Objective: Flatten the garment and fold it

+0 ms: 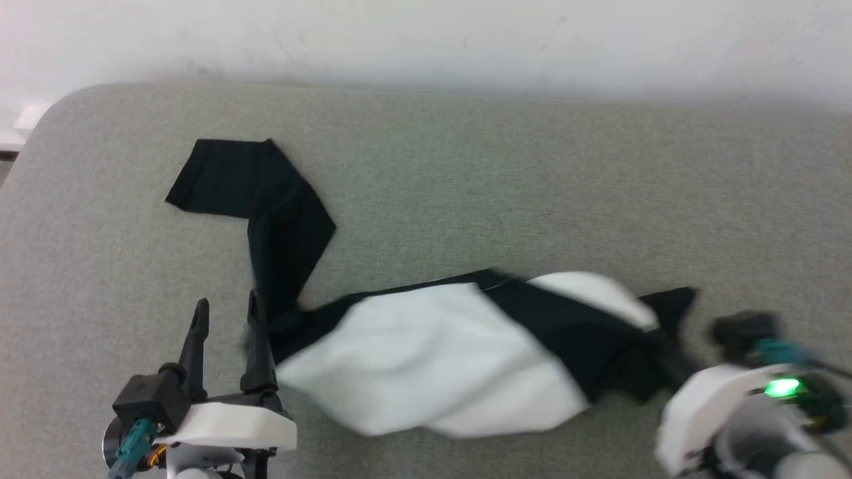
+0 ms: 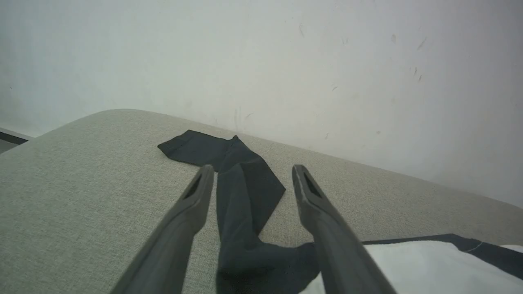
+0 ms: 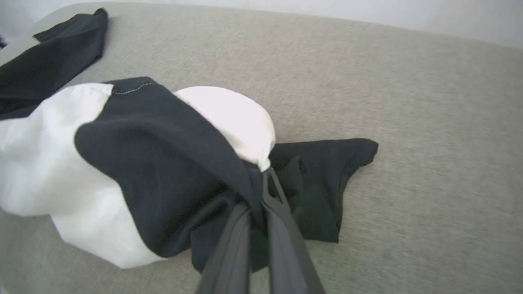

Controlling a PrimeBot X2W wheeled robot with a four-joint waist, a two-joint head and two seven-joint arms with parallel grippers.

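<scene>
The garment lies bunched across the grey table: its white body [image 1: 426, 362] in the middle, and one black sleeve [image 1: 273, 206] bent and running toward the far left corner. My right gripper [image 3: 257, 196] is shut on the garment's black cloth at its right end, and the fabric drapes over the fingers; in the head view this right gripper [image 1: 672, 359] is blurred. My left gripper [image 1: 227, 316] stands open at the sleeve's near end. In the left wrist view the sleeve [image 2: 241, 192] runs between the spread fingers of the left gripper [image 2: 252, 169].
The table [image 1: 546, 179] is covered in grey woven fabric, with a rounded corner at the far left. A white wall [image 1: 426, 40] stands right behind its far edge. Bare surface lies beyond and to the right of the garment.
</scene>
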